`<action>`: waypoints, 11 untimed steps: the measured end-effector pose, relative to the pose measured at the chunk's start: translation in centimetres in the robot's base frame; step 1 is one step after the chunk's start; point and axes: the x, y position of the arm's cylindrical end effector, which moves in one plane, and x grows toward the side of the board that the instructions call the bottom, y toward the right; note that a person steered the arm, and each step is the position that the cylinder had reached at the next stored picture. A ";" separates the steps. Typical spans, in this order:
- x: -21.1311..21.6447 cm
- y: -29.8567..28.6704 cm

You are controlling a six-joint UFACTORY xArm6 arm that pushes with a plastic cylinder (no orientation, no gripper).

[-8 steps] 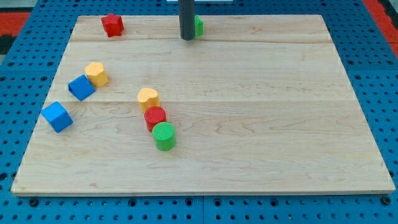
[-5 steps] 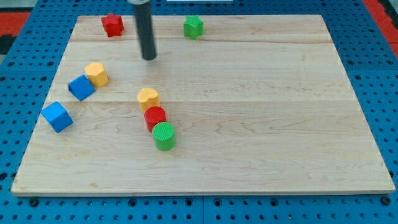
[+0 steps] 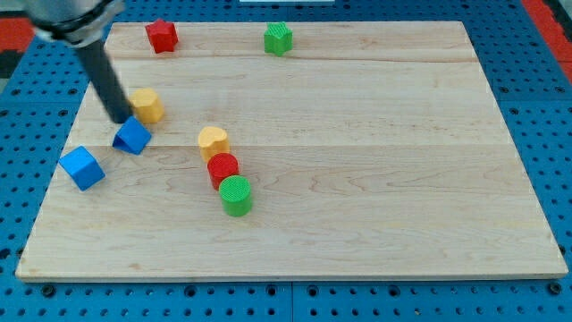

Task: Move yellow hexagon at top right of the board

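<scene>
My tip (image 3: 120,117) is at the view's left of the board, just left of a yellow hexagon (image 3: 147,105) and just above a blue block (image 3: 132,136), close to or touching both. A second yellow block (image 3: 213,140), rounded in shape, sits near the board's middle at the top of a short column, with a red cylinder (image 3: 222,167) and a green cylinder (image 3: 237,195) below it. The rod slants up to the view's top left corner.
A second blue cube (image 3: 81,167) lies near the board's left edge. A red block (image 3: 162,35) and a green block (image 3: 278,38) sit along the top edge. The wooden board (image 3: 375,161) rests on a blue pegboard.
My tip swept from the top middle down and left to the yellow hexagon. The hexagon shifted slightly right and the blue block beside it moved down and right.
</scene>
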 end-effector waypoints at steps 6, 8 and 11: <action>-9.8 32.4; -10.3 33.4; -11.9 37.1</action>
